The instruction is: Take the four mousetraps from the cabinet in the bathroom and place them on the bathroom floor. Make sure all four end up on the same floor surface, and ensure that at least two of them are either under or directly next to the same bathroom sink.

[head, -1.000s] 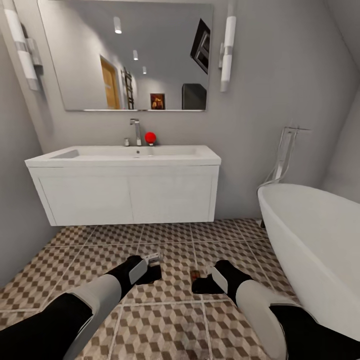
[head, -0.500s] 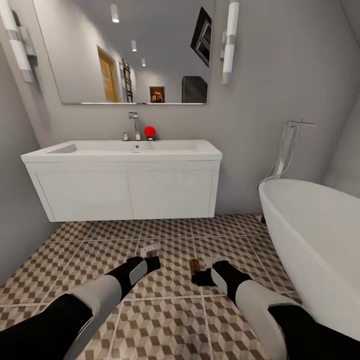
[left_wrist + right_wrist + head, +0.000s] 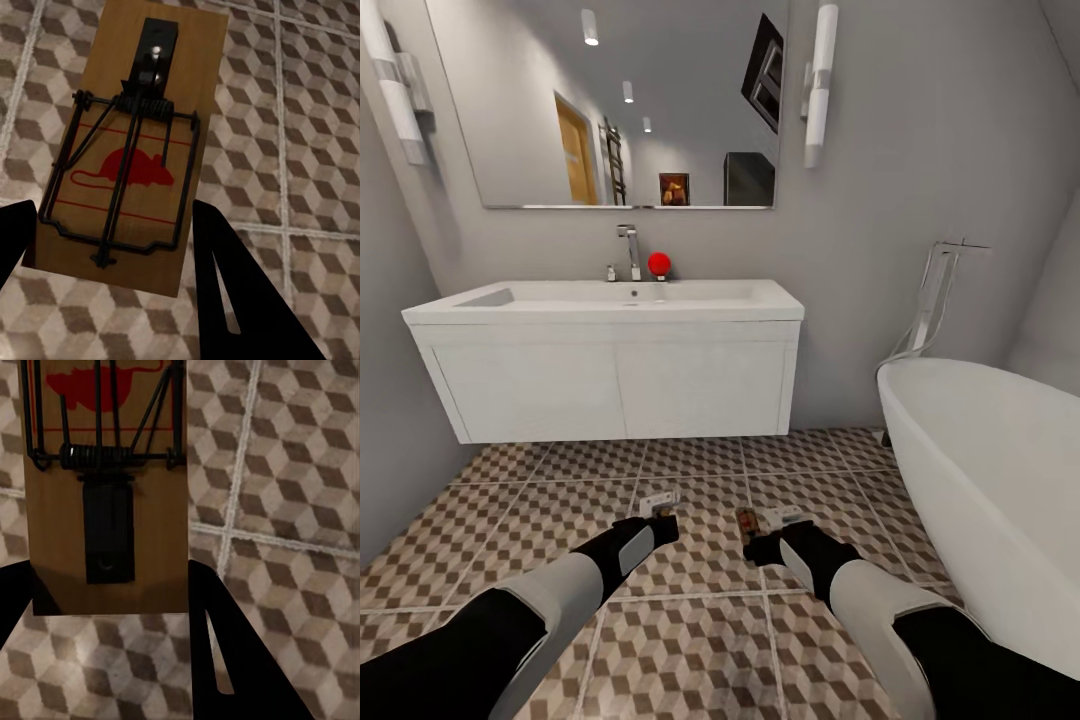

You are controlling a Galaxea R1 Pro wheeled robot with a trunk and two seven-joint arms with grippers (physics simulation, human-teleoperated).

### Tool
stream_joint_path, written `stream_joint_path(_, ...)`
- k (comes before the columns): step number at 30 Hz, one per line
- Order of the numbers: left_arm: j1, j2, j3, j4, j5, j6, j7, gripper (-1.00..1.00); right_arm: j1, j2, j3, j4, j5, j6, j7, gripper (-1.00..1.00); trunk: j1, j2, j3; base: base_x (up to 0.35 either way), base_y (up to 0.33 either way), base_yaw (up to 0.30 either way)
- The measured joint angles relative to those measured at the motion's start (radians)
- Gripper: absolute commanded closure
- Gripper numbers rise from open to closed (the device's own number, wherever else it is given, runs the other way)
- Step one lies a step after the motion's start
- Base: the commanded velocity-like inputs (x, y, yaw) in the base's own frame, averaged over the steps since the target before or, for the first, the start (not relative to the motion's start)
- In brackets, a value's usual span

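Note:
Each gripper holds a mousetrap low over the bathroom floor point(image 3: 700, 620), in front of the white wall-hung bathroom sink point(image 3: 610, 300). My left gripper point(image 3: 660, 518) is shut on one mousetrap point(image 3: 660, 497). In the left wrist view this brown board point(image 3: 127, 142), with its dark spring and red mouse print, sits between the black fingers point(image 3: 225, 285). My right gripper point(image 3: 760, 540) is shut on a second mousetrap point(image 3: 760, 518). That board point(image 3: 105, 472) lies between the fingers point(image 3: 210, 630) in the right wrist view, with cube-pattern tiles below it.
A white oval bathtub point(image 3: 990, 470) with a chrome floor tap point(image 3: 935, 300) fills the right side. On the sink stand a chrome tap point(image 3: 630, 250) and a red ball point(image 3: 658, 264). A mirror point(image 3: 620, 100) hangs above. A grey wall point(image 3: 390, 400) closes the left.
The head view shifted closer to the sink early on. Since then my right wrist has turned, so its mousetrap shows more; the left arm has hardly moved.

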Motion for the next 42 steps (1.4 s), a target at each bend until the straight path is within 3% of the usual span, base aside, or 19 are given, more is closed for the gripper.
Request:
stream_joint_path(7,0.000,0.000,-0.001,-0.003,-0.002,0.047,-0.015,1.00,-0.004,0.000,0.003,-0.026,0.000,0.012,-0.004,1.00,0.000,0.000,0.000,0.000,0.000,0.000)
stream_joint_path(11,-0.003,0.001,-0.001,-0.012,-0.004,0.098,-0.019,1.00,-0.015,0.000,0.003,-0.031,0.000,0.028,-0.005,1.00,0.002,-0.001,-0.015,0.000,0.000,0.000)
stream_joint_path(19,-0.008,0.000,-0.001,-0.018,-0.003,0.120,-0.020,1.00,-0.024,0.000,0.003,-0.033,-0.002,0.036,-0.005,1.00,0.005,-0.003,-0.046,0.000,0.000,0.000)
stream_joint_path(32,-0.009,-0.002,0.000,-0.073,-0.003,0.097,-0.021,1.00,-0.026,0.000,0.003,-0.065,-0.005,0.032,-0.005,1.00,0.011,-0.006,-0.097,0.000,0.000,0.000)
stream_joint_path(42,-0.009,-0.001,-0.001,-0.079,-0.003,0.005,-0.021,1.00,-0.026,0.000,0.004,-0.082,-0.006,0.026,-0.003,1.00,0.016,-0.008,-0.135,0.000,0.000,0.000)
